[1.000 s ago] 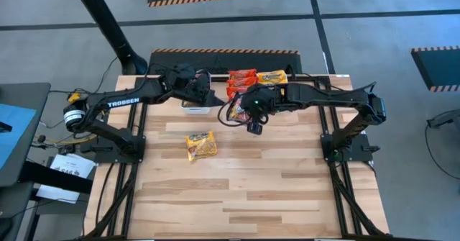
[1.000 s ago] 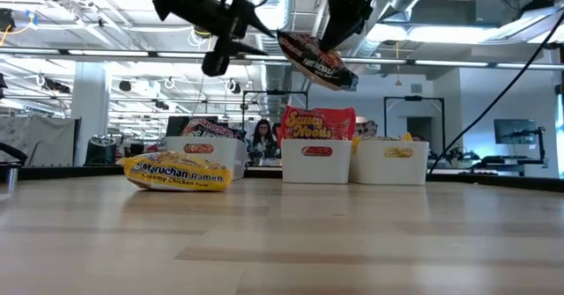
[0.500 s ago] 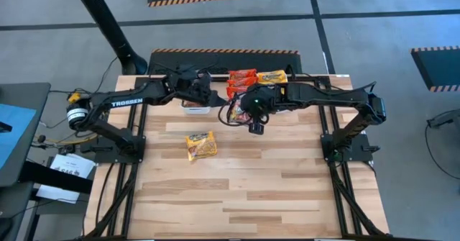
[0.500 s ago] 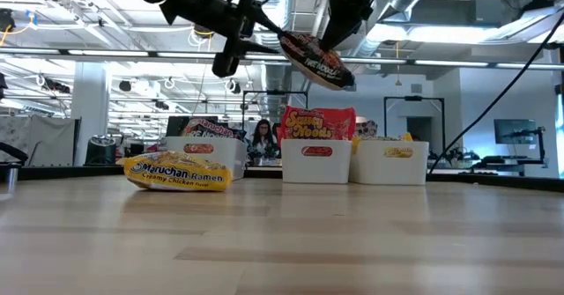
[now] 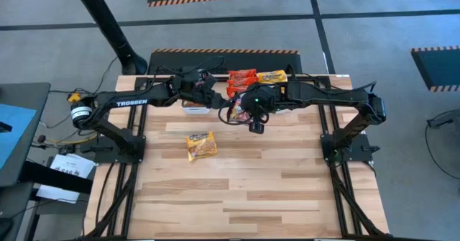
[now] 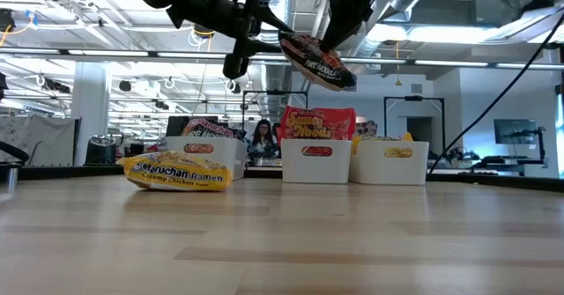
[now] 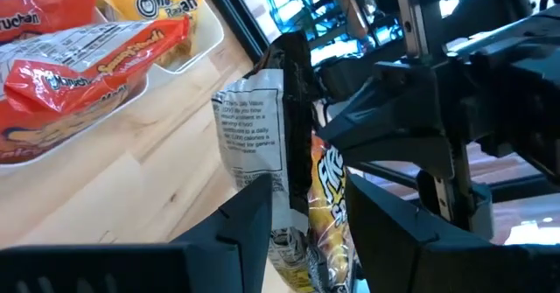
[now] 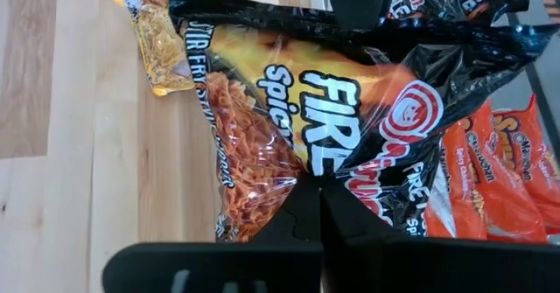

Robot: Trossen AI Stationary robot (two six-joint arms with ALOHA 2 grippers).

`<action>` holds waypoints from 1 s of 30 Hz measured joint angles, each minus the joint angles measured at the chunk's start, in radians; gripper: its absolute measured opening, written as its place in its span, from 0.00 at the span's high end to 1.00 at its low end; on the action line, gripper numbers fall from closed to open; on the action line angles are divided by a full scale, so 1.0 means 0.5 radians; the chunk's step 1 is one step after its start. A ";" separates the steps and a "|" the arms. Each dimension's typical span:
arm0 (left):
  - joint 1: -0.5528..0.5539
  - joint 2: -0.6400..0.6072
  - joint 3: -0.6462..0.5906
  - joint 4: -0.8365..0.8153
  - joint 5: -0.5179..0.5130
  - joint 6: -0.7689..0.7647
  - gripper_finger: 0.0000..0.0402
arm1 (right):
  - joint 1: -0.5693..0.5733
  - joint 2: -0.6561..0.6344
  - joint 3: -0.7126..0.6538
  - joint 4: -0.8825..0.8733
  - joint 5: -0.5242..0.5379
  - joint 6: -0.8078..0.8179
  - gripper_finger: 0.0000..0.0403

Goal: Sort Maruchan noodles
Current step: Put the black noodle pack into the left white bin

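Note:
My right gripper is shut on a black-and-orange noodle packet and holds it high over the table's far middle. My left gripper stands open beside it, at the same height. One finger is on each side of the packet's printed end. A yellow Maruchan packet lies flat on the table, nearer the left. My right gripper pinches the dark packet's edge between its two fingers, coming from above and slanting down. The packet hangs tilted below the fingers, clear of the table. My left gripper: whether its fingers touch the packet, I cannot tell.
Three white bins stand in a row along the far edge: the left bin, the middle bin with red packets, and the right bin with yellow packets. Bare wood lies across the near half.
My left gripper has moved toward the table's right, closing in on the dark packet that my right gripper holds, and has tipped slightly. The packet stays lifted in the same place.

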 joint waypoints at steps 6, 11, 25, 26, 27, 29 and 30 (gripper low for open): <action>0.000 -0.001 0.000 -0.045 0.000 0.019 0.67 | 0.032 0.000 0.000 0.008 0.007 -0.048 1.00; 0.001 -0.002 0.000 -0.060 -0.001 0.021 0.67 | 0.063 0.000 0.000 0.048 0.089 -0.094 1.00; 0.037 -0.003 0.001 -0.068 0.025 0.053 0.67 | 0.161 -0.047 0.001 0.064 0.275 -0.111 1.00; 0.041 -0.003 0.001 -0.067 0.025 0.053 0.67 | 0.161 -0.053 0.001 0.072 0.275 -0.112 1.00; 0.041 -0.003 0.001 -0.063 0.026 0.053 0.67 | 0.162 -0.056 0.001 0.073 0.276 -0.114 1.00; 0.041 -0.003 0.001 -0.061 0.031 0.053 0.67 | 0.162 -0.056 0.001 0.075 0.276 -0.125 1.00; 0.042 -0.003 0.001 -0.061 0.054 0.054 0.67 | 0.161 -0.055 0.001 0.082 0.276 -0.142 1.00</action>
